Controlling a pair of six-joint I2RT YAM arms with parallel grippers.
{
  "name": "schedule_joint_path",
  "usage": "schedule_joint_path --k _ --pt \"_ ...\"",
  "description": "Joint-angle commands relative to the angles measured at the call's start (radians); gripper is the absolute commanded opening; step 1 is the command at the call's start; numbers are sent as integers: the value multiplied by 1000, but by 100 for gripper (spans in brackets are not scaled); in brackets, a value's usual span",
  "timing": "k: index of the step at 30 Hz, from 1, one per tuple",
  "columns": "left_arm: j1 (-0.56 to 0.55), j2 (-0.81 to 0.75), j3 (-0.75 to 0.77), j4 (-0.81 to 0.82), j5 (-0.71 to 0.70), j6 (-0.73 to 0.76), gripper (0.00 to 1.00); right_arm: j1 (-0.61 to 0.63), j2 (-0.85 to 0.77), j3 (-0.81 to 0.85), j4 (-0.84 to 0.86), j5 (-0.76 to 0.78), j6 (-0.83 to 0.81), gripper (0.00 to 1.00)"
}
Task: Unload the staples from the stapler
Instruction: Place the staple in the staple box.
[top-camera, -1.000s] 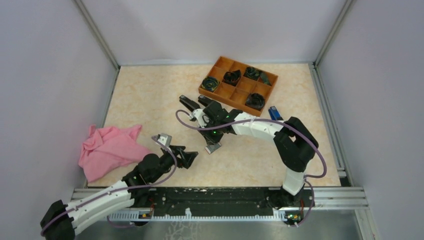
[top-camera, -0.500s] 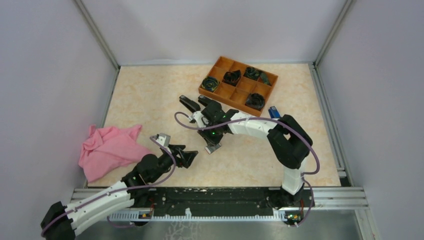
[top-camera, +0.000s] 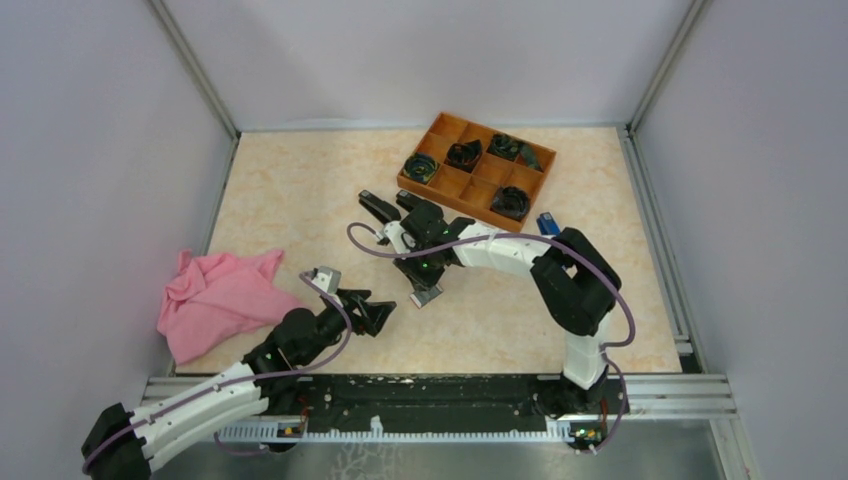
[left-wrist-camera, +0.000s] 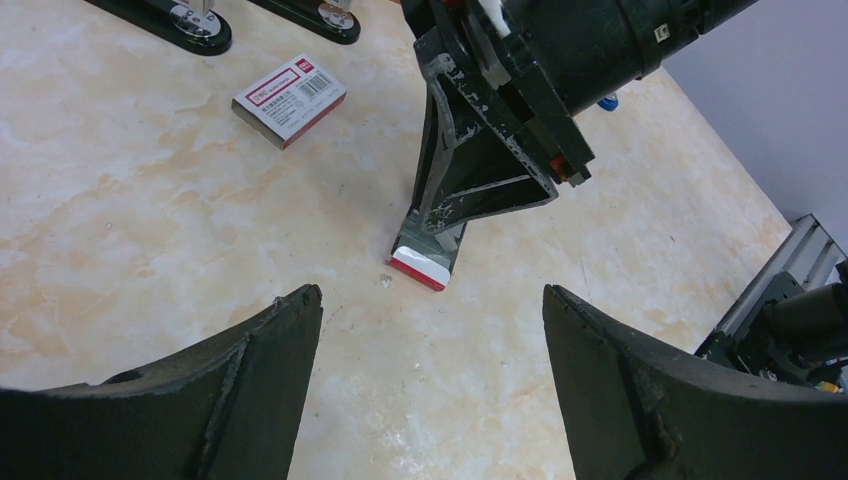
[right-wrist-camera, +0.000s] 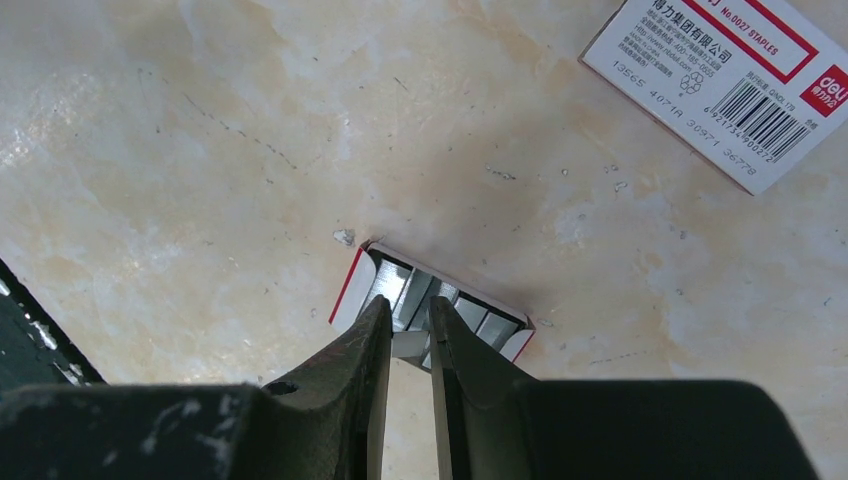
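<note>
Two black staplers (left-wrist-camera: 190, 20) (left-wrist-camera: 320, 15) lie on the table behind the arms, one of them being the stapler (top-camera: 378, 208) seen from above. My right gripper (right-wrist-camera: 409, 305) (top-camera: 425, 288) points down into a small open white-and-red box (left-wrist-camera: 420, 265). Silvery staples (right-wrist-camera: 398, 285) lie in rows in that box. The right gripper's fingers are shut on one pale strip of staples (right-wrist-camera: 410, 345) at the box's mouth. My left gripper (left-wrist-camera: 432, 292) (top-camera: 380, 312) hovers wide open just left of the box and holds nothing.
A closed white-and-red staple box (left-wrist-camera: 290, 98) (right-wrist-camera: 720, 90) lies near the staplers. An orange compartment tray (top-camera: 470, 185) with black parts stands at the back. A pink cloth (top-camera: 215, 300) lies at the left, and a small blue object (top-camera: 547, 225) sits by the right arm.
The right arm's elbow has shifted slightly left while its gripper stays at the open box. The left arm has not moved.
</note>
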Motion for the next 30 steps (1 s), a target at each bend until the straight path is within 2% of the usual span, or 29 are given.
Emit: schedule_joint_path --k 1,30 --pt "5 -14 -52 21 2 6 86 9 15 46 7 10 -3 20" --pt "6 -18 -30 9 7 18 86 10 6 32 -1 29 -7 23"
